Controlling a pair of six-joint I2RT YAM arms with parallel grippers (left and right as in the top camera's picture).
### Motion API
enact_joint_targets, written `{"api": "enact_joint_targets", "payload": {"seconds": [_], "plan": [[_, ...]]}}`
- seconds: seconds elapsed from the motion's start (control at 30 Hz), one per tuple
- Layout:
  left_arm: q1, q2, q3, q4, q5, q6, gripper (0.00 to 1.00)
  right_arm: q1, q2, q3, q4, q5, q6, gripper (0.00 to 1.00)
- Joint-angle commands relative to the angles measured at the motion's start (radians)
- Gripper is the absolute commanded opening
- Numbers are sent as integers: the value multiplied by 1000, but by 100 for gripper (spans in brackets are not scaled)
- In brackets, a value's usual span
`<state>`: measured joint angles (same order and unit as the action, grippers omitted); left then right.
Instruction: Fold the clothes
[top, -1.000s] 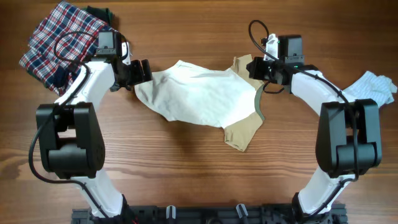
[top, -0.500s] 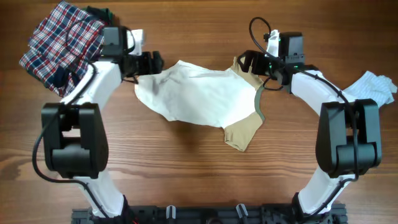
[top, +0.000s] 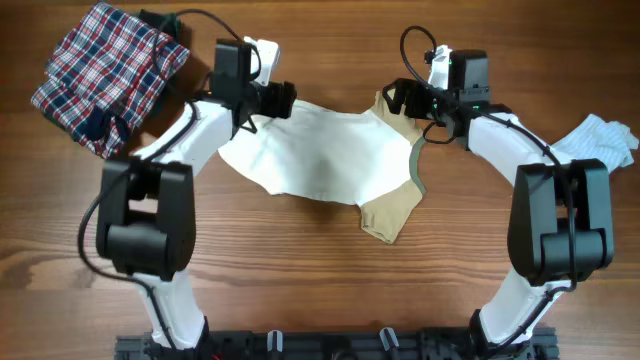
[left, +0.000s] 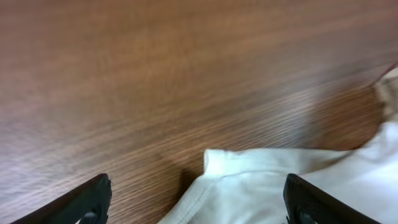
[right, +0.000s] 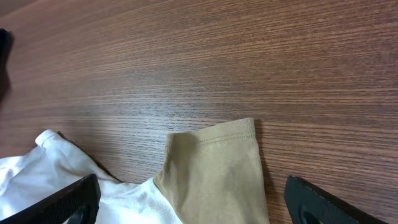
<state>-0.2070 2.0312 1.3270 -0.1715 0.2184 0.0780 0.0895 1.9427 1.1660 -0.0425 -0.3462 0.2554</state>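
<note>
Gripping the cream-white top (top: 320, 150), spread on the table (top: 300, 262): your left gripper (top: 283, 100) and right gripper (top: 396, 100) gape wide, empty. Lower each over its corner, white hem (left: 249, 165) and tan sleeve (right: 214, 168), before closing.

Cream-and-tan top (top: 320, 152), flat, unfolded

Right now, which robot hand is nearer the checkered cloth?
Left. The left gripper is a short way from the checkered cloth; the right gripper is beyond the white top.
</note>
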Motion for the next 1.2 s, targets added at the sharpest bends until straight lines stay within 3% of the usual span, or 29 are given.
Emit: {"api": "enact_joint_targets", "payload": {"seconds": [0.0, 0.3, 1.17], "plan": [[4, 44, -5, 11, -6, 23, 89, 3, -18, 12, 5, 14, -20, 95], [-5, 52, -5, 30, 1, 51, 84, 3, -18, 12, 5, 14, -27, 94], [-51, 93, -5, 33, 2, 49, 84, 3, 61, 12, 57, 6, -16, 90]]}}
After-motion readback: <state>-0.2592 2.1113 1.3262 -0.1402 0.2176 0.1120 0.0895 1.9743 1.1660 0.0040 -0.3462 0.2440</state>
